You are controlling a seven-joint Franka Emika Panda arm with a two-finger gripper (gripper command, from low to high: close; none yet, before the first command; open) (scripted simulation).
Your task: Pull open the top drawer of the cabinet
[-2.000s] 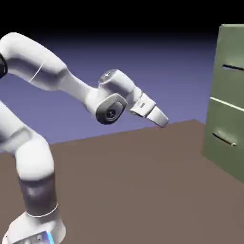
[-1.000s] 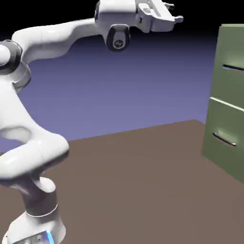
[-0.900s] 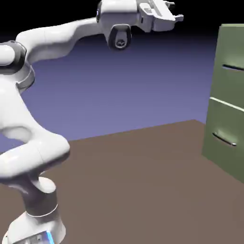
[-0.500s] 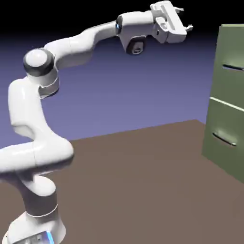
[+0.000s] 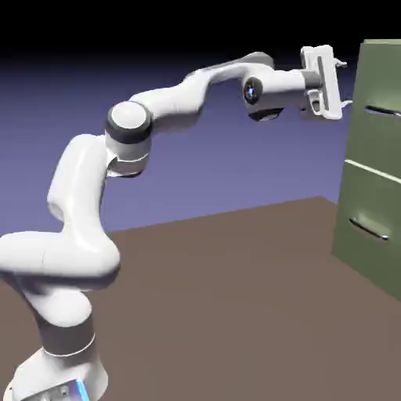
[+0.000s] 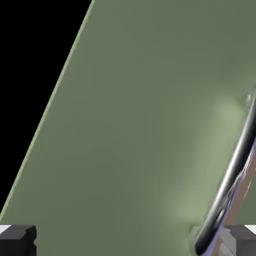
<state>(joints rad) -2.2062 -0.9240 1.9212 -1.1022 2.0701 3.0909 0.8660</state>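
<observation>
The arm has swung up from low over the tabletop and stretched rightward, bringing the end effector (image 5: pixel 342 80) level, just short of the top drawer (image 5: pixel 381 102).

A: Where is the gripper (image 5: pixel 345 81) relative to the cabinet (image 5: pixel 374 164)?

B: It is level with the top drawer (image 5: pixel 381 110), just beside the cabinet's front, jaws apart and holding nothing.

A: And the drawer's handle (image 5: pixel 383 111)?

B: It sits close in front of the fingertips, not touching. The lower drawer (image 5: pixel 370 227) sits beneath, across the pale seam.
</observation>
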